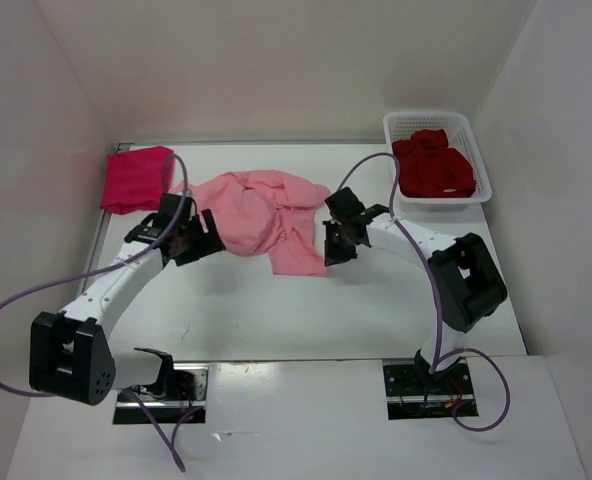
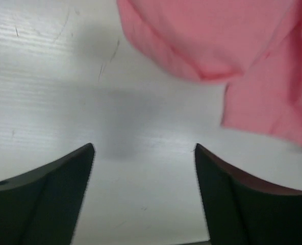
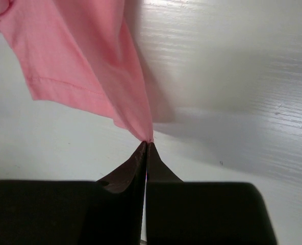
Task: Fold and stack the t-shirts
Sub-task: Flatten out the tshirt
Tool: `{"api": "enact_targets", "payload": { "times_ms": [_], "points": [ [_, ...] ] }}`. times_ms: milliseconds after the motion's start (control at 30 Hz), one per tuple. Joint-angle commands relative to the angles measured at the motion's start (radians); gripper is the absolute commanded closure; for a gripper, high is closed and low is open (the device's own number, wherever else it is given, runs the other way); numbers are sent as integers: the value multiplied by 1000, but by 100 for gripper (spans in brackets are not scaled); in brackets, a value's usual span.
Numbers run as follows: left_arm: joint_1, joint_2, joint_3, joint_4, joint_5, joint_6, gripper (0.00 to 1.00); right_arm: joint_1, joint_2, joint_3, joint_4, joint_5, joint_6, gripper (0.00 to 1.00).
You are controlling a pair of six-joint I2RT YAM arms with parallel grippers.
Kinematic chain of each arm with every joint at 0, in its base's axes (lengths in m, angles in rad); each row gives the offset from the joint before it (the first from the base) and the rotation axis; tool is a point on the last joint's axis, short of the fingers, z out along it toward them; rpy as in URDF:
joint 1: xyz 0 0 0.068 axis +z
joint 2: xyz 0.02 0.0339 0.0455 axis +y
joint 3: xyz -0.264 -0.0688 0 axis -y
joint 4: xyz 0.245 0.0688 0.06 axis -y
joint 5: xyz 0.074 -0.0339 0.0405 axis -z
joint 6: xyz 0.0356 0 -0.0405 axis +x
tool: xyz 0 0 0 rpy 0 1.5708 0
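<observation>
The light pink t-shirt (image 1: 266,215) lies crumpled in the middle of the table, also seen as pink cloth (image 2: 232,56) in the left wrist view and as a lifted corner (image 3: 84,61) in the right wrist view. My right gripper (image 1: 333,250) (image 3: 147,143) is shut on a corner of the pink t-shirt at its right side. My left gripper (image 1: 204,238) (image 2: 144,148) is open just left of the shirt, with bare table between its fingers. A folded magenta-red t-shirt (image 1: 136,178) lies at the far left. The dark crimson t-shirt (image 1: 433,163) sits bunched in the basket.
The white lattice basket (image 1: 478,150) stands at the back right. White walls close the table at the back and both sides. Purple cables loop from both arms.
</observation>
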State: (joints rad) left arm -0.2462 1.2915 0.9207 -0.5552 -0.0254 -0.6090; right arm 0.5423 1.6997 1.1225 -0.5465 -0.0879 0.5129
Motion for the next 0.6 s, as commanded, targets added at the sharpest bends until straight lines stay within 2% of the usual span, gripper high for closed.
{"api": "enact_targets", "payload": {
  "times_ms": [0,33,100,200,233,400,567],
  "points": [
    [80,-18,-81,160,126,-109,21,-39,-23,16,7,13,22,100],
    [122,-18,-104,196,151,-126,27,-57,-37,16,16,13,22,100],
    [136,35,-131,283,176,-150,39,-68,-61,16,16,2,22,100],
    [145,173,-64,331,180,-150,46,-82,-61,16,16,-9,22,100],
    [145,237,-40,342,189,-150,51,-82,-61,16,16,-18,22,100],
    [156,348,36,383,131,-159,58,-82,-71,16,25,-38,22,100],
    [189,381,24,460,53,-199,62,-82,-92,5,34,-38,22,100]
  ]
}}
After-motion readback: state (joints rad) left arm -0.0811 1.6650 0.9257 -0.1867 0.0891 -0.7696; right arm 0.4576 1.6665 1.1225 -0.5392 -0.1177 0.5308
